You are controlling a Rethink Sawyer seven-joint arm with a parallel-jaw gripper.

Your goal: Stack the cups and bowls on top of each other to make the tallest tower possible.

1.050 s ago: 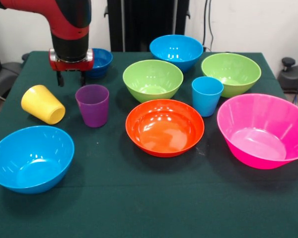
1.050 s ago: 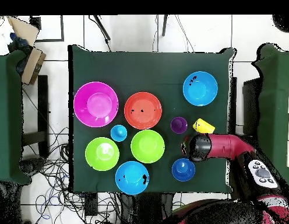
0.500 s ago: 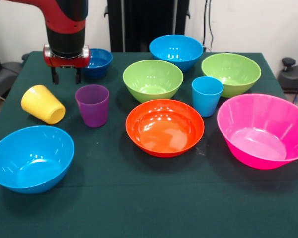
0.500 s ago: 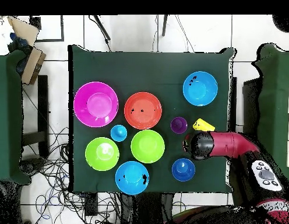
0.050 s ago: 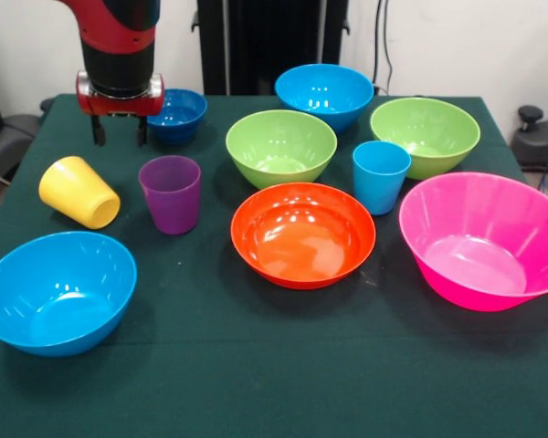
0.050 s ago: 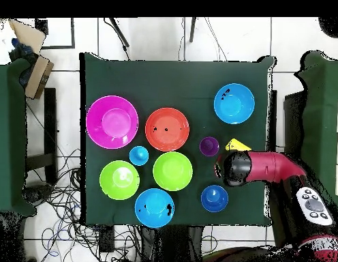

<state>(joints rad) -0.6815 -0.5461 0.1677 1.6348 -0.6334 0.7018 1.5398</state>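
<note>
My gripper (image 5: pixel 119 139) hangs open and empty above the table, behind the yellow cup (image 5: pixel 78 192) lying on its side and the upright purple cup (image 5: pixel 171 193). The small dark blue bowl (image 5: pixel 181 111) sits just right of it. The light blue cup (image 5: pixel 380 176) stands between an orange bowl (image 5: pixel 302 234), two lime green bowls (image 5: pixel 280 146) (image 5: pixel 425 135) and a large pink bowl (image 5: pixel 484 239). Light blue bowls rest at the back (image 5: pixel 324 94) and front left (image 5: pixel 55 290). From overhead, the arm (image 6: pixel 233 168) covers part of the yellow cup (image 6: pixel 236 144).
All pieces stand apart on the dark green table (image 5: pixel 256 383). A broad bare strip runs along its front edge. In the overhead view, cardboard boxes (image 6: pixel 32 65) lie off the table's corner and cables (image 6: pixel 69 205) trail on the floor.
My gripper has risen and drifted to the left in the front view, away from the purple cup. None of the cups or bowls moved.
</note>
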